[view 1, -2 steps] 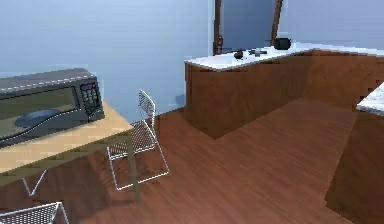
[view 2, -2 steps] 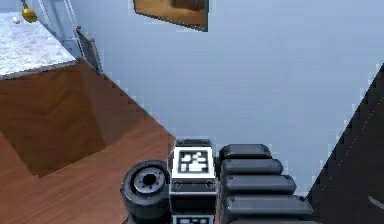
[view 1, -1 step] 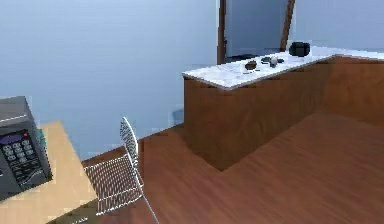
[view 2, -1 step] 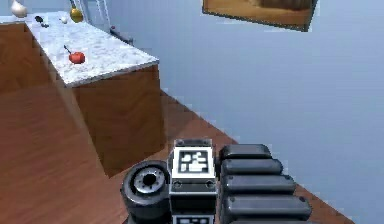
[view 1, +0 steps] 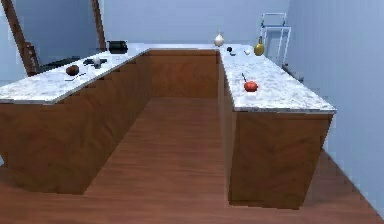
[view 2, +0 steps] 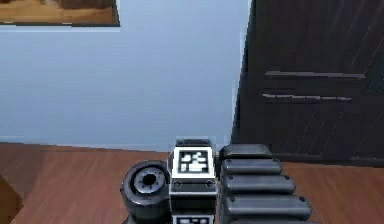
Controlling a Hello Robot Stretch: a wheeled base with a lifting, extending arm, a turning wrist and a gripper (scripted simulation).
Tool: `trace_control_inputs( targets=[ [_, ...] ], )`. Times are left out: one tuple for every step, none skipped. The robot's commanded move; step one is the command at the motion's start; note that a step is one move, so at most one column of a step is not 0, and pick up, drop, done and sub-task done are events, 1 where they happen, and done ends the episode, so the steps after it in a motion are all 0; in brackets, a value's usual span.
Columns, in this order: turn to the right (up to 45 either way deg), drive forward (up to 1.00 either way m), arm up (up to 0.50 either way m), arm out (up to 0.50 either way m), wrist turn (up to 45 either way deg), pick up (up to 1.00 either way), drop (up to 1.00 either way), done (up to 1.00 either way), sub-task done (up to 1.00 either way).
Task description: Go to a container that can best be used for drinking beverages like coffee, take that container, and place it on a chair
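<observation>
I cannot tell for sure which thing is the cup. Two small blobs (view 1: 240, 49) sit at the far end of the counter (view 1: 285, 97), on the forward view's right, and they are too small to name. Just beside them stand a yellow-green bottle (view 1: 259, 46) and a white vase (view 1: 219, 40). Nearer to me on that same side lies a round red thing (view 1: 250, 86). Behind the bottle, in the corner, stands a white wire frame (view 1: 276, 33).

The counter bends around three sides of a wood floor (view 1: 170, 150), and its tall brown fronts stand between me and the things on top. On the left side lie a dark round thing (view 1: 72, 70), a small dark thing (view 1: 95, 62) and a black box (view 1: 118, 47).

In the arm side view I see the arm (view 2: 255, 185) low down, with a white square with black marks (view 2: 193, 162) and the gripper (view 2: 147, 188) beside it. I cannot make out its fingers, so I cannot tell whether it holds anything. Behind it are a blue wall (view 2: 120, 80), a dark door (view 2: 310, 80) and a picture (view 2: 55, 10).
</observation>
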Motion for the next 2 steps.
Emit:
trace_control_inputs(
  targets=[
    [12.0, 0.00, 0.00, 0.00, 0.0, 0.00, 0.00, 0.00, 0.00],
    [3.0, 0.00, 0.00, 0.00, 0.0, 0.00, 0.00, 0.00, 0.00]
  ],
)
